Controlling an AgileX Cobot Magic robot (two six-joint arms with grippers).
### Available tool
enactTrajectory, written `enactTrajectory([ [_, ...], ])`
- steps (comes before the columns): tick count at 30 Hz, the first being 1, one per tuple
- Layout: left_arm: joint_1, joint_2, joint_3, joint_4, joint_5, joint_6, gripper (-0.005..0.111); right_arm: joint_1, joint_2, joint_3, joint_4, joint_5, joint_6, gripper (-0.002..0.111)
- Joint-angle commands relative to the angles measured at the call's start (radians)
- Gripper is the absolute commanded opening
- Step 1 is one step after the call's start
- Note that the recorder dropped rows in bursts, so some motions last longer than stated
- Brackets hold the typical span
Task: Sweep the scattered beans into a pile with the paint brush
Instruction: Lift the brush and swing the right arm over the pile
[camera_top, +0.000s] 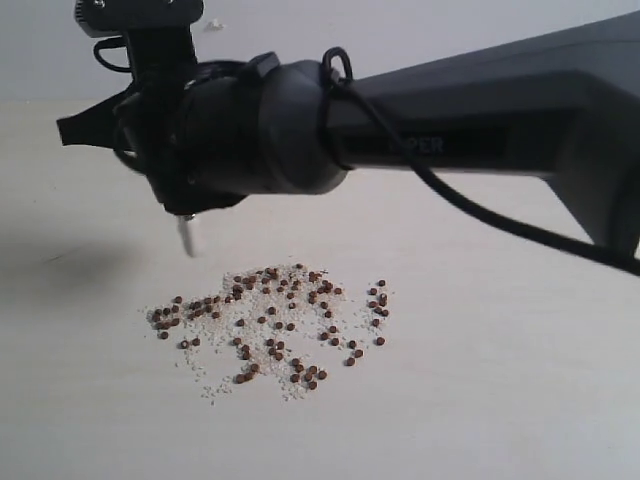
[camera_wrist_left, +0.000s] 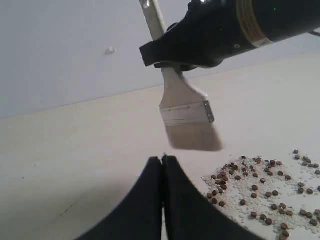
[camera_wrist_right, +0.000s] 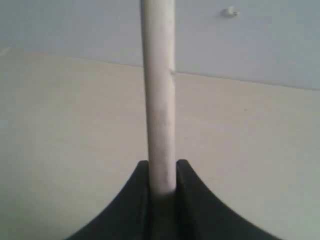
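- Only a short pale stub of the paint brush (camera_top: 187, 238) visible in the exterior view, poking out under the bulky black right hand (camera_top: 180, 150); the rest masked by that hand.
- In the left wrist view, handle end cut off by the frame edge; bristles (camera_wrist_left: 194, 138) blurred at the tips, so contact with the table (camera_top: 500, 400) impossible to judge.
- In the right wrist view, nothing but the handle, running out of frame.
- Of the left hand (camera_wrist_left: 163, 160), just two dark fingertips visible, and only from its own wrist camera.
- Lettering on the right arm (camera_top: 480, 120) dim and only partly legible.
- Smooth pale wooden handle, flat and flaring toward a silver metal band (camera_wrist_left: 186, 114), then a wide flat block of cream bristles.
- Tiny, round, dark reddish-brown beans (camera_top: 270, 325), strewn loosely over the table amid fine whitish grains (camera_top: 215, 385), with a small cluster set apart at the right of the patch.
- Pale, matt table; plain grey wall (camera_top: 400, 25) behind.
- Right hand clenched on the brush handle, one finger on each side, brush hanging head-down just beside the left edge of the bean patch.
- Right arm reaching in roughly level from the right of the exterior view, a black cable (camera_top: 470, 205) looping beneath.
- Left hand clenched with fingertips pressed together, grasping nothing, high over the table near the beans.
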Motion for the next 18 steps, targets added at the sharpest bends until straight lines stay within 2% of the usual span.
enactTrajectory([
  [1, 0.001, -0.005, -0.001, 0.004, -0.001, -0.005, 0.0, 0.061, -0.016, 0.044, -0.188, 0.078, 0.314, 0.0],
  [4, 0.001, -0.005, -0.001, 0.004, -0.001, -0.005, 0.0, 0.124, -0.005, 0.056, -0.199, 0.289, 0.314, 0.0],
  [6, 0.001, -0.005, -0.001, 0.004, -0.001, -0.005, 0.0, 0.158, -0.005, 0.06, -0.199, 0.348, 0.314, 0.0],
  [11, 0.001, -0.005, -0.001, 0.004, -0.001, -0.005, 0.0, 0.237, -0.003, 0.058, -0.218, 0.4, 0.314, 0.0],
  [18, 0.001, -0.005, -0.001, 0.004, -0.001, -0.005, 0.0, 0.252, 0.033, 0.054, -0.116, 0.41, 0.314, 0.0],
])
